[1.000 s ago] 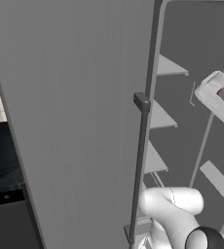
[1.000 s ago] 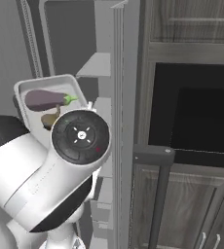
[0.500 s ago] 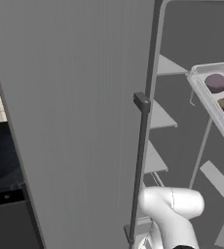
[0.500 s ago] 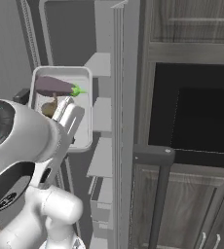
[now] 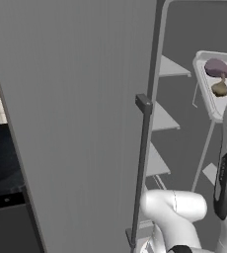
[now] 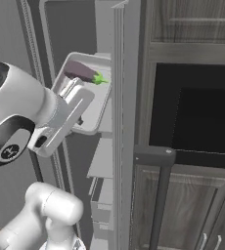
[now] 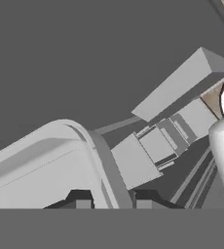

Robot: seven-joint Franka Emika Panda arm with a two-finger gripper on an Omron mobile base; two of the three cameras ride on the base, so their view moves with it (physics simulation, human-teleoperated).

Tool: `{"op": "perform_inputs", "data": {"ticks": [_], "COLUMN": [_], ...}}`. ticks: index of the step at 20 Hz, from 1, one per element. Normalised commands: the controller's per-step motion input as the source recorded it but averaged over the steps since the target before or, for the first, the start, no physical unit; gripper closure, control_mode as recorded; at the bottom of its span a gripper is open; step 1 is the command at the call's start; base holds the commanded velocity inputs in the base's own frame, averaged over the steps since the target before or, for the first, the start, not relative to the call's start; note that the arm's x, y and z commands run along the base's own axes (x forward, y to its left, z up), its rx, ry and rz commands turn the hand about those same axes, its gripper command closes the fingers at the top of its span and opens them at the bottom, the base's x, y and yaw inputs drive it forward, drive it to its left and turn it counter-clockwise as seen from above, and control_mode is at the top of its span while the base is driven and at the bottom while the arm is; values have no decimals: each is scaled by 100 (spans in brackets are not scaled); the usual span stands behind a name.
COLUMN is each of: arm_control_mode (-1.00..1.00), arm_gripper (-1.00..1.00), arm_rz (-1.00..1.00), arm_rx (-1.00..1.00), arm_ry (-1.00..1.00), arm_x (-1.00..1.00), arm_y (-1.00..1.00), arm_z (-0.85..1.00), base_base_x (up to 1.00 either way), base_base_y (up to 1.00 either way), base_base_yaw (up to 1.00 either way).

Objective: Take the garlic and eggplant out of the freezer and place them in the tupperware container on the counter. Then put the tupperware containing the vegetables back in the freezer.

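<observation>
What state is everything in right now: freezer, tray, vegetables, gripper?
freezer door: swung open, shelves exposed.
tupperware container: held up in the air at the freezer opening, tilted.
eggplant: lying in the container.
garlic: in the container, beside the eggplant.
gripper: shut on the container's rim, one finger each side of the wall.

Purple eggplant (image 5: 218, 67), brownish garlic (image 5: 220, 89), pale-grey tupperware container (image 5: 206, 94)
</observation>
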Motion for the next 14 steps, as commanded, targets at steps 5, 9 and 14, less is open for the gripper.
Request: {"op": "perform_inputs", "data": {"ticks": [5,9,14], "arm_control_mode": [-100,-100,-100], "arm_gripper": [100,100,100], "arm_rz": [-5,0,0], "arm_rx": [2,2,1], "arm_ry": [2,0,0], "arm_x": [60,51,54], "arm_y": [0,0,0], "arm_z": [8,0,1], "base_base_x": [0,0,0], "base_base_y": [0,0,0], "base_base_yaw": [0,0,0]}}
